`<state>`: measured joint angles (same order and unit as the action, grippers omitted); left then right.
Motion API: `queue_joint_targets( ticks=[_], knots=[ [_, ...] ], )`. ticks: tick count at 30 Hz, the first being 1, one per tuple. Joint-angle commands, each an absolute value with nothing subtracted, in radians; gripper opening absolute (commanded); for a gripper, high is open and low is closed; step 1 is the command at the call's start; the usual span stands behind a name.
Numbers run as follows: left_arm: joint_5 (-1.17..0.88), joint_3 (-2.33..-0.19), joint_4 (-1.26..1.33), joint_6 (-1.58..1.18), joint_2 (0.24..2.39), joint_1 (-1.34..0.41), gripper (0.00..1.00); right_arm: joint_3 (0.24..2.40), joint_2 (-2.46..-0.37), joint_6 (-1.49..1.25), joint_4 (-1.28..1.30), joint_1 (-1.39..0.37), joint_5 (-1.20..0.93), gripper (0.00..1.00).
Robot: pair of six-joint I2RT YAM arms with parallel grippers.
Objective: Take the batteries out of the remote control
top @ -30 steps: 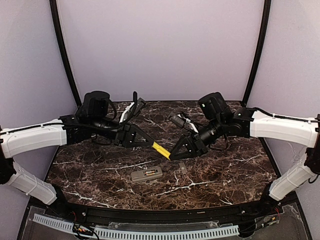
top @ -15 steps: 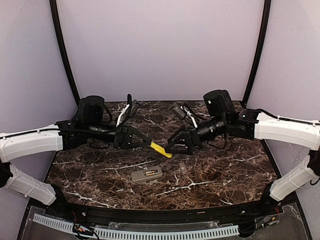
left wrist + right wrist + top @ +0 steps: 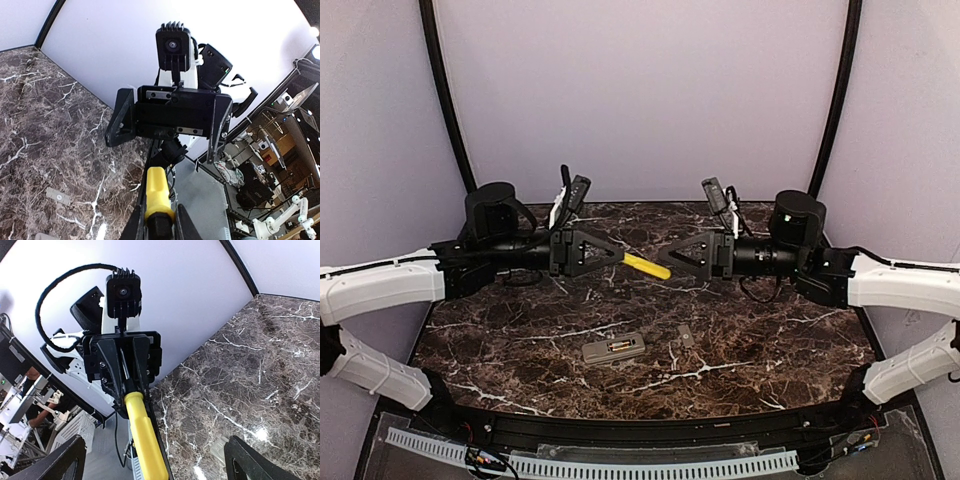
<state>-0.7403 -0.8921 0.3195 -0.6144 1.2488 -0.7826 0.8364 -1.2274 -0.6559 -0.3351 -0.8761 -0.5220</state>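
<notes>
Dark brown marble tabletop [image 3: 520, 340], white-veined: one.
White-and-black jointed robot arms: two, left arm [image 3: 390, 285] and right arm [image 3: 905, 285].
Black two-finger grippers: two, left gripper [image 3: 616, 256] and right gripper [image 3: 672, 258].
Yellow-handled screwdriver [image 3: 647, 266]: one.
Slim grey-beige plastic remote control [image 3: 593, 352]: one.
Small flat grey rectangular cover [image 3: 686, 337]: one.
Batteries [image 3: 618, 346] in the remote's bay: too small to count.

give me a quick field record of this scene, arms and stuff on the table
left gripper: shut on yellow-handled screwdriver, held above table
right gripper: open, facing left gripper, handle end between its jaws
remote control: flat on table, bay side up, contents too small to tell
cover: loose on table, right of remote control, apart
</notes>
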Motion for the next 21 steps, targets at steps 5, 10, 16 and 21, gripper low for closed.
queue_joint_targets(
  ticks=[5,10,16,21],
  knots=[
    [-0.747,-0.878,0.568,-0.78,1.306,-0.777,0.0,0.805,-1.27,-0.853,-0.625,-0.91,-0.495,0.89],
    [-0.732,-0.879,0.585,-0.786,1.316,-0.777,0.0,0.808,-1.301,-0.874,-0.677,-0.935,-0.461,0.81],
    [-0.736,-0.865,0.642,-0.811,1.321,-0.777,0.0,0.824,-1.343,-0.899,-0.718,-0.945,-0.468,0.67],
    [-0.734,-0.853,0.663,-0.808,1.322,-0.777,0.0,0.839,-1.365,-0.9,-0.729,-0.951,-0.476,0.56]
  ],
)
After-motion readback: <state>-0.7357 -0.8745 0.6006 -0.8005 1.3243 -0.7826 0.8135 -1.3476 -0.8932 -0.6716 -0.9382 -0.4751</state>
